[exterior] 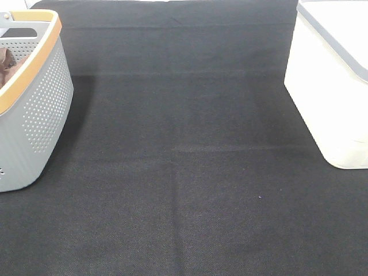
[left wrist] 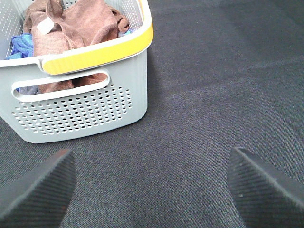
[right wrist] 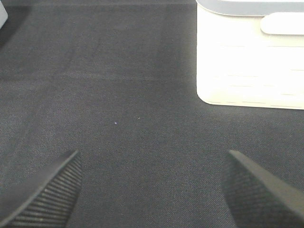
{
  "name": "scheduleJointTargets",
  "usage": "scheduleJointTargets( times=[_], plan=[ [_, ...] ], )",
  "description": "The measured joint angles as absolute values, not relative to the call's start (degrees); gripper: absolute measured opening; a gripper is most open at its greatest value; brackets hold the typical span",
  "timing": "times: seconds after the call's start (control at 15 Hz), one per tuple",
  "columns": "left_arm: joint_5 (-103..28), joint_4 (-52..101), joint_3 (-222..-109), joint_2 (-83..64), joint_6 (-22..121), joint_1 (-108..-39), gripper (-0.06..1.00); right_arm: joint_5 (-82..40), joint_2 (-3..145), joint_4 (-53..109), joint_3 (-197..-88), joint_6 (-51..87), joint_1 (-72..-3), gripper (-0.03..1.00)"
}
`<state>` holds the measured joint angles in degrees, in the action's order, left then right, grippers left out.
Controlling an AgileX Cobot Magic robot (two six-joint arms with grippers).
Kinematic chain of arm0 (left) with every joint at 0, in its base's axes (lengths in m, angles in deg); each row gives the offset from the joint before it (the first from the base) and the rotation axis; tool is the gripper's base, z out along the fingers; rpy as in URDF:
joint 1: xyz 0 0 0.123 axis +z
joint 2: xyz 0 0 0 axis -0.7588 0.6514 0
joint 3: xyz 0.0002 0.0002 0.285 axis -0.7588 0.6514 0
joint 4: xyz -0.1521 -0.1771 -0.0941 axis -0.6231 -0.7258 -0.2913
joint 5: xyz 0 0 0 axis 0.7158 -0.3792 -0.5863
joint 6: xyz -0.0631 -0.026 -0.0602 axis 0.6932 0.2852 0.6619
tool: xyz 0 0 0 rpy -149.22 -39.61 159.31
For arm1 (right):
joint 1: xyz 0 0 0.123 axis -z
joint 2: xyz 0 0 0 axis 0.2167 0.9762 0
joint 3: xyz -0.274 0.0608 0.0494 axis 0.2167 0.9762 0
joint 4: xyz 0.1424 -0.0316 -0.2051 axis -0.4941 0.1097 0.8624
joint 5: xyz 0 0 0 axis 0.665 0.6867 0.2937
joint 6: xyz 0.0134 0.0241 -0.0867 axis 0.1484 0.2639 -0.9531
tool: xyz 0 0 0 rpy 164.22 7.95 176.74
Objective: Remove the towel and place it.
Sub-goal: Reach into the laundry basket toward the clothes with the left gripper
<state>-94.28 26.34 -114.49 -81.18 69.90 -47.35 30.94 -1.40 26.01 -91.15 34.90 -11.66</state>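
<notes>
The towel (left wrist: 50,45) is rust-brown with a small white tag (left wrist: 44,27). It lies bunched inside the grey perforated basket (left wrist: 80,114), which has a yellow rim. More brown cloth (left wrist: 92,21) is bunched beside it, and I cannot tell whether it is the same piece. In the exterior view only a sliver of brown cloth (exterior: 6,62) shows inside the basket (exterior: 40,109) at the far left. My left gripper (left wrist: 149,159) is open and empty over the black mat, short of the basket. My right gripper (right wrist: 153,159) is open and empty. Neither gripper shows in the exterior view.
A blue cloth (left wrist: 21,45) lies in the basket beside the brown one. A white lidded bin (exterior: 333,86) stands at the right edge and also shows in the right wrist view (right wrist: 247,61). A black mat (exterior: 184,172) covers the table between basket and bin.
</notes>
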Motion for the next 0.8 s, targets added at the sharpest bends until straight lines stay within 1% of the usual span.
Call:
scheduleJointTargets(
  times=[0.8],
  plan=[
    [-94.3, 26.3, -114.5, -81.2, 69.9, -47.3, 0.83, 30.9, -1.4, 26.0, -91.1, 34.9, -11.7, 0.77]
  ],
)
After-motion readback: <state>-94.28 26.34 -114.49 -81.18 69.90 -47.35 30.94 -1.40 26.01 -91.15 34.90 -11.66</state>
